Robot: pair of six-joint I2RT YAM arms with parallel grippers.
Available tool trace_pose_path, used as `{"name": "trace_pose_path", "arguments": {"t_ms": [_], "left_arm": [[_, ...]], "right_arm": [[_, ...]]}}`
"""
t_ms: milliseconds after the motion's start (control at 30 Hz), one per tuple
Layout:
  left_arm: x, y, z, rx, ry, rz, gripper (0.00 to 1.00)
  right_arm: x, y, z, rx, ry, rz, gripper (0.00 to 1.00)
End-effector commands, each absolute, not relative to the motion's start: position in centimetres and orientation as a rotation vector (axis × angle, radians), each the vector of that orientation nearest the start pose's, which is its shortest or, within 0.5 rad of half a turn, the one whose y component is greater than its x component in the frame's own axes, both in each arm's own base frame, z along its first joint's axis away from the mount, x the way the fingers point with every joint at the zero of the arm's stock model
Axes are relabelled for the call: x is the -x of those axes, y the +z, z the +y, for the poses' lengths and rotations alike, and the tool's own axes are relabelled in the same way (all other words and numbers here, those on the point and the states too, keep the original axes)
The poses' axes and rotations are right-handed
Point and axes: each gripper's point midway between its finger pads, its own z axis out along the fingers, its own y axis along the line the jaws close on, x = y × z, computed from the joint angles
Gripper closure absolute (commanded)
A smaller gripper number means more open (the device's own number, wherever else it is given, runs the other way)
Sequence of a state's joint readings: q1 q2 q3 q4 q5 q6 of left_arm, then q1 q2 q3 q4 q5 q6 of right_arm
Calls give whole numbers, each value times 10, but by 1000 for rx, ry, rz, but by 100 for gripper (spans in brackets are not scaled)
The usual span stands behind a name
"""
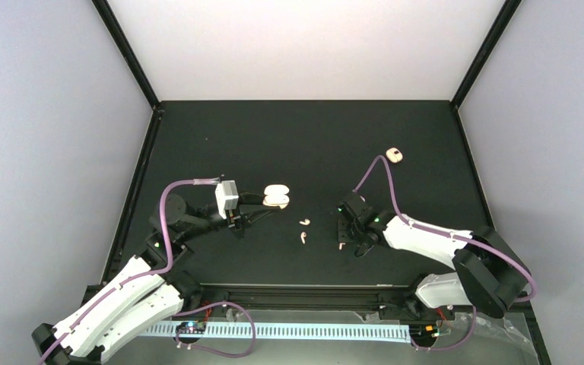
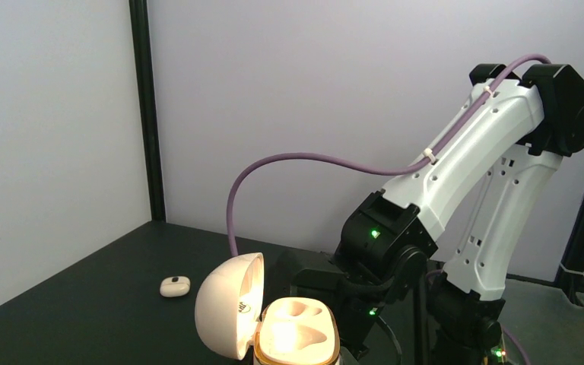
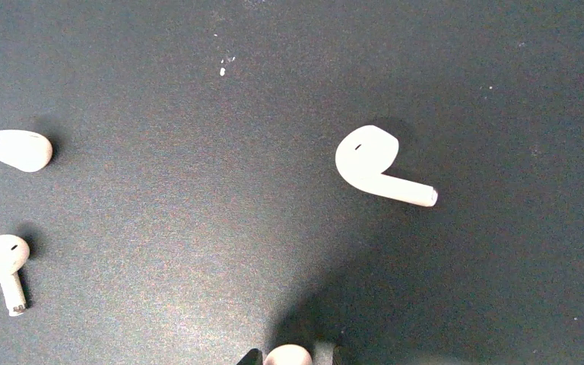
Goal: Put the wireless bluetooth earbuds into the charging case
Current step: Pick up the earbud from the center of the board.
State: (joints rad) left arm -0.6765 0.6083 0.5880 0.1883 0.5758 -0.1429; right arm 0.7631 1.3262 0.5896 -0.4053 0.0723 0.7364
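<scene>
Three white comma-shaped plastic earbuds (image 3: 372,160) lie apart on the black desk (image 3: 160,61); a fourth (image 3: 287,355) sits between the end effector's (image 3: 290,360) tips.

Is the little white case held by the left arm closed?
No, the charging case has its lid swung open, with both empty sockets showing.

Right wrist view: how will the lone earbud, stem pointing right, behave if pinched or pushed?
The earbud looks glossy and rounded, so it may slip or pivot under an off-centre pinch. Small, hard-looking, lying flat on the table: a push would probably slide or spin it, not tip it.
</scene>
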Motion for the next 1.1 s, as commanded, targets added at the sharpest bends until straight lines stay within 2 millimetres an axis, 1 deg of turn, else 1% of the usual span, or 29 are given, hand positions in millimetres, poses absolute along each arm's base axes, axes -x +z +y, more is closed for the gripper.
{"name": "trace_pose_path", "arguments": {"t_ms": [0, 267, 567, 767, 900, 1067], "left_arm": [[-144, 366, -236, -852, -1064, 1213, 99], [-144, 366, -236, -852, -1064, 1213, 98], [-143, 367, -236, -853, -1065, 1208, 98], [-142, 368, -235, -854, -1065, 1202, 98], [-141, 368, -235, -855, -1066, 1203, 99], [-141, 368, -235, -855, -1064, 1202, 98]], "right_arm": [[-213, 25, 185, 43, 291, 2754, 77], [-208, 24, 193, 61, 298, 2763, 78], [-203, 18, 188, 71, 245, 2785, 79], [-202, 15, 187, 78, 224, 2791, 84], [-203, 19, 189, 77, 238, 2782, 87], [-207, 30, 192, 69, 255, 2758, 90]]}}
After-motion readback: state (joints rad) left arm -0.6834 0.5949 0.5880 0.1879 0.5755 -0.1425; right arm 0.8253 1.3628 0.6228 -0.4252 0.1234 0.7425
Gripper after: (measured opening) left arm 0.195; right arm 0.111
